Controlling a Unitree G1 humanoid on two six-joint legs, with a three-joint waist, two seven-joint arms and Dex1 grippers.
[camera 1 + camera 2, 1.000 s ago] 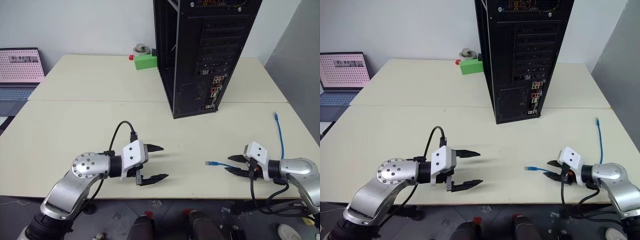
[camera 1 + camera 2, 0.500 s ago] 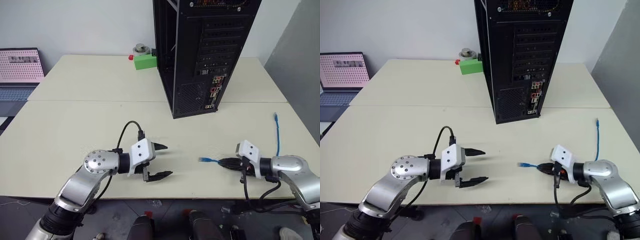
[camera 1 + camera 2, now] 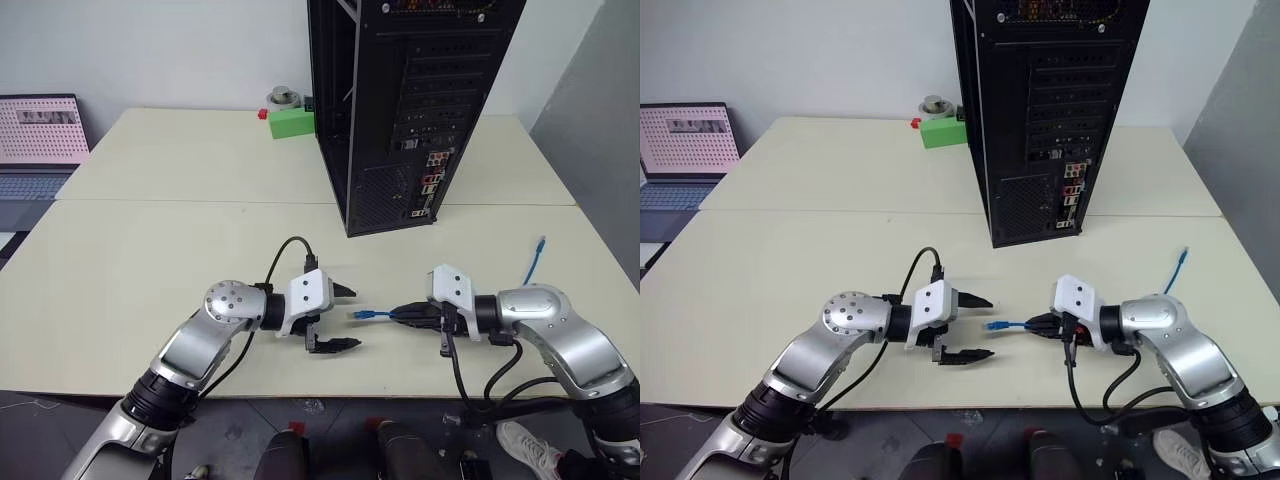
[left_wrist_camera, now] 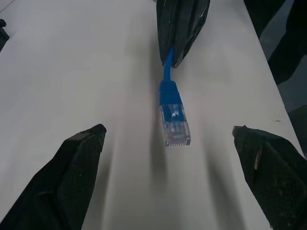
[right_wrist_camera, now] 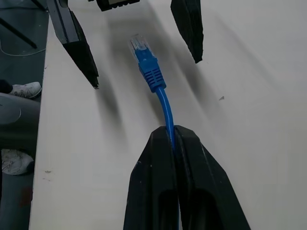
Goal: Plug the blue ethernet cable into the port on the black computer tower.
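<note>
While the blue ethernet cable point(image 3: 372, 315) hung just above the near edge of the counter point(image 3: 150, 250), its clear plug point(image 4: 176, 129) stuck out level from the right hand point(image 3: 400, 314), pointing straight across at the left one. That right hand was clamped tight on the cord a little way behind the plug, both black fingers point(image 5: 184, 187) pressed together with the blue line pinched between them. The rest of the cable ran back behind the right arm, and its far end point(image 3: 540, 243) lay on the counter off to the right side. Facing it, the left hand point(image 3: 340, 318) was spread wide, one finger point(image 4: 72, 167) on each side of the plug's line, gripping nothing; the plug's tip sat just inside the gap between those fingertips. Further back, the black computer tower point(image 3: 400, 100) stood upright in the middle of the counter, rear panel toward the camera, coloured connectors low on it, well apart from the plug. The port itself was too small to pick out. A green block point(image 3: 290, 120) sat behind the tower's left side, and a laptop point(image 3: 40, 140) stood at the far left.
</note>
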